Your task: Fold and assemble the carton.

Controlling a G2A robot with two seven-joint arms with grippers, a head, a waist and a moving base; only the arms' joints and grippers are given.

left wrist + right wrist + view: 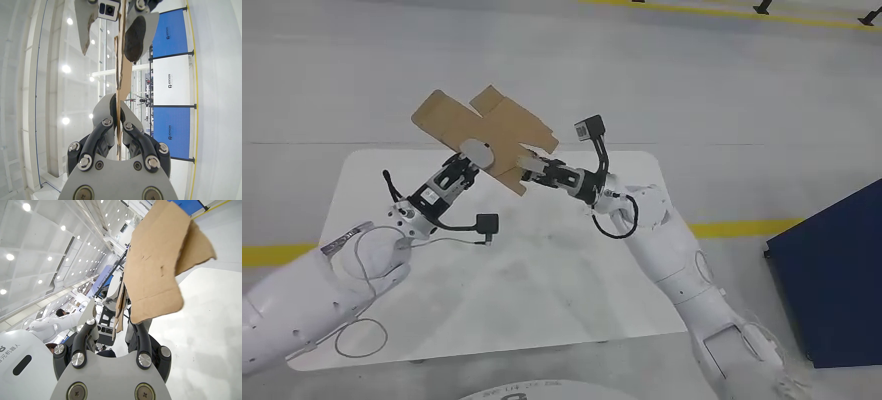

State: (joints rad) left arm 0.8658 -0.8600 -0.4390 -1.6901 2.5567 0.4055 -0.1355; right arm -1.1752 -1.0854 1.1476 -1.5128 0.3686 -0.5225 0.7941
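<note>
Carton (pixel 457 115), flat, hangs above the worktop (pixel 542 290): left hand (pixel 117 108) pinches one edge; right hand (pixel 109 56), spread astride it, should clamp firmly before folding.

Robotics test hall (ceiling lights (pixel 10 256), yellow floor line (pixel 742 228), banners (pixel 171 37)).

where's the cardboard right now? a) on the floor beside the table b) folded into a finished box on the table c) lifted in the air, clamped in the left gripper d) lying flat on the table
C: the left gripper is shut on the edge of the flat cardboard, which is held up clear of the table.
</note>
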